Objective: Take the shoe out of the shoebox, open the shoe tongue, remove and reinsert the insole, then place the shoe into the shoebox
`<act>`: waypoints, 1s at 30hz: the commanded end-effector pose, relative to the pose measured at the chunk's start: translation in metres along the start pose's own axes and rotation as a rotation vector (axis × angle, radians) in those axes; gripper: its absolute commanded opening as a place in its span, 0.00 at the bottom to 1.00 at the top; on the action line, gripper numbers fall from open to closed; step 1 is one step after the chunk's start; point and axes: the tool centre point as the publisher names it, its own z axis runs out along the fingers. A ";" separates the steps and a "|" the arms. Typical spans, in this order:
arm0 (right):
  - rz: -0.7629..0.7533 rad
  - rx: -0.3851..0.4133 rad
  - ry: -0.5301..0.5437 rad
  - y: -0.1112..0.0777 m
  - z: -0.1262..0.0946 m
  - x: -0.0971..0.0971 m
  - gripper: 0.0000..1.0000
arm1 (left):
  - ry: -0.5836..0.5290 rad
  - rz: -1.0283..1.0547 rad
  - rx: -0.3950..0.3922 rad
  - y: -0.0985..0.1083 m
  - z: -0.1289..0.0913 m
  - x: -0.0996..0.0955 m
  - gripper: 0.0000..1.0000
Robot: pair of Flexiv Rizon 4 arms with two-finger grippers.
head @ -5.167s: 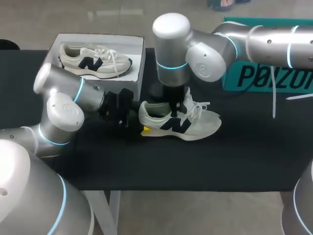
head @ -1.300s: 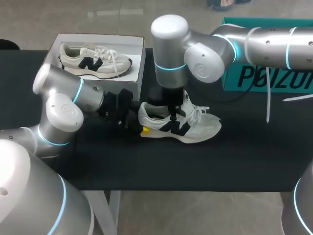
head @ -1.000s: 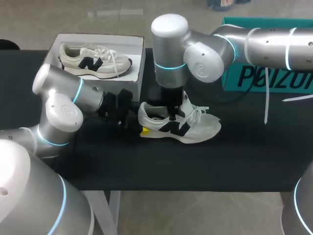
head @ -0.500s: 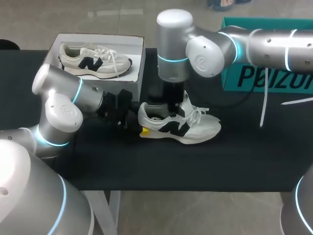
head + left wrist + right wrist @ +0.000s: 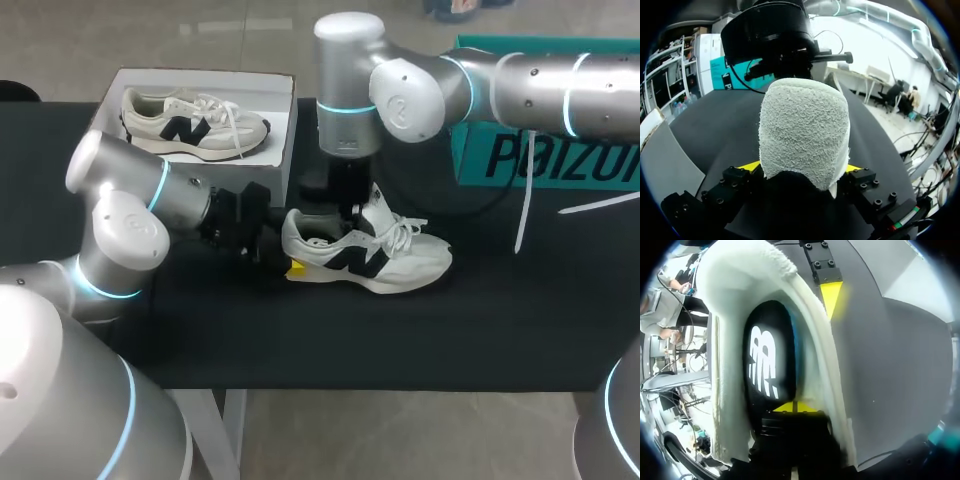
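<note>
The table's near edge lies well in front of the shoe, which sits mid-table on its sole, long axis crosswise, toe to my right. The left gripper clamps its heel from both sides. The right wrist view shows the black insole inside, with the right gripper over it, tips pressed together. Behind, the shoebox holds a second shoe.

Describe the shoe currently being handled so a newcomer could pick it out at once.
On the black table, beside the white shoebox, lies a white shoe with a dark side mark. Unlike its twin inside the box, it rests on the tabletop, heel pinched by the left gripper.
</note>
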 end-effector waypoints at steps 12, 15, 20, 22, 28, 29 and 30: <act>0.034 -0.090 -0.148 -0.018 0.000 0.010 0.00 | -0.001 -0.002 -0.001 -0.002 0.003 -0.003 0.00; 0.040 -0.084 -0.171 -0.022 -0.009 0.010 0.00 | -0.001 -0.002 -0.001 -0.002 0.003 -0.003 0.00; 0.047 -0.095 -0.209 -0.032 -0.024 0.005 0.00 | -0.001 -0.002 -0.001 -0.002 0.003 -0.003 0.00; 0.044 -0.110 -0.220 -0.034 -0.029 0.004 0.00 | -0.001 -0.002 -0.001 -0.002 0.003 -0.003 0.00; 0.005 -0.133 -0.236 -0.024 -0.026 0.000 0.00 | -0.001 -0.002 -0.001 -0.002 0.003 -0.003 0.00; -0.008 -0.131 -0.237 -0.020 -0.024 -0.001 0.00 | -0.001 -0.002 -0.001 -0.002 0.003 -0.003 0.00; -0.023 -0.138 -0.239 -0.015 -0.021 -0.001 0.00 | -0.001 -0.002 -0.001 -0.002 0.003 -0.003 0.00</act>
